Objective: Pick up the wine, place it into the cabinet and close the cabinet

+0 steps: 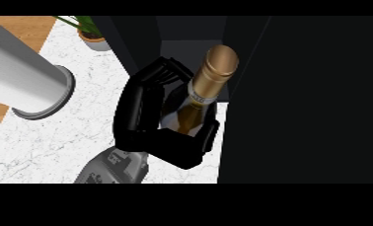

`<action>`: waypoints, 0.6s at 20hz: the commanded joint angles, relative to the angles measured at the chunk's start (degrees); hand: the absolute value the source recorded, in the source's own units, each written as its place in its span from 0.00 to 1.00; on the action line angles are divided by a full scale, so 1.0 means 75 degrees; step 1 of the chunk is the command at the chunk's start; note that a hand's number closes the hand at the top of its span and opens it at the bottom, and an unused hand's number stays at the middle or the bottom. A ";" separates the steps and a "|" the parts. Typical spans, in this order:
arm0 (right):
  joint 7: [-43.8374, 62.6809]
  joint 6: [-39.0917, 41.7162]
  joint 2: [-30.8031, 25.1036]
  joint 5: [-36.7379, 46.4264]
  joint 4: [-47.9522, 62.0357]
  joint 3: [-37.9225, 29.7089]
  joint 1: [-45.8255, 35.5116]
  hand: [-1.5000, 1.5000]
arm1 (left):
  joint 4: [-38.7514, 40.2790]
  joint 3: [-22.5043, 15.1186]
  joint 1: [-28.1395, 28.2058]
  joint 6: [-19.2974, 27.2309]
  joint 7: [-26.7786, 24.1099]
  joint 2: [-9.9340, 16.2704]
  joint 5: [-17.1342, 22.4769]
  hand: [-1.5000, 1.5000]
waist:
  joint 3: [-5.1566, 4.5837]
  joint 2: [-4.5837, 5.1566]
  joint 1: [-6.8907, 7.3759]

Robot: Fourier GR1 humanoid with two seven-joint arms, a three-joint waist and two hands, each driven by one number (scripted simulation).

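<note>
Head view: one hand (149,121), which looks like the left, curls its fingers and thumb round the wine (207,87), holding it upright above the tabletop (65,136) at the mouth of the dark cabinet (291,96). The pick-up looks done. Setting the bottle inside and closing the cabinet remain. The other hand is out of view.
</note>
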 commanded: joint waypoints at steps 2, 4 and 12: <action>0.0298 0.0056 -0.0001 -0.0884 -0.0762 -0.0180 0.0294 0.00 | 0.0824 0.0359 -0.1422 0.0541 0.0454 -0.0003 0.0113 1.00 | 0.0001 0.0006 -0.0037; 0.0183 -0.0124 0.0373 0.0133 -0.0704 0.0764 0.0319 0.00 | 0.0865 -0.0254 -0.1322 0.1285 0.0189 -0.0003 0.0028 1.00 | -0.0003 0.0000 -0.0006; 0.0683 -0.0145 0.0036 -0.0545 -0.0885 0.0152 -0.0110 0.00 | 0.1985 -0.0654 -0.1397 0.1571 -0.0905 -0.0003 0.0428 1.00 | -0.0005 0.0011 -0.0039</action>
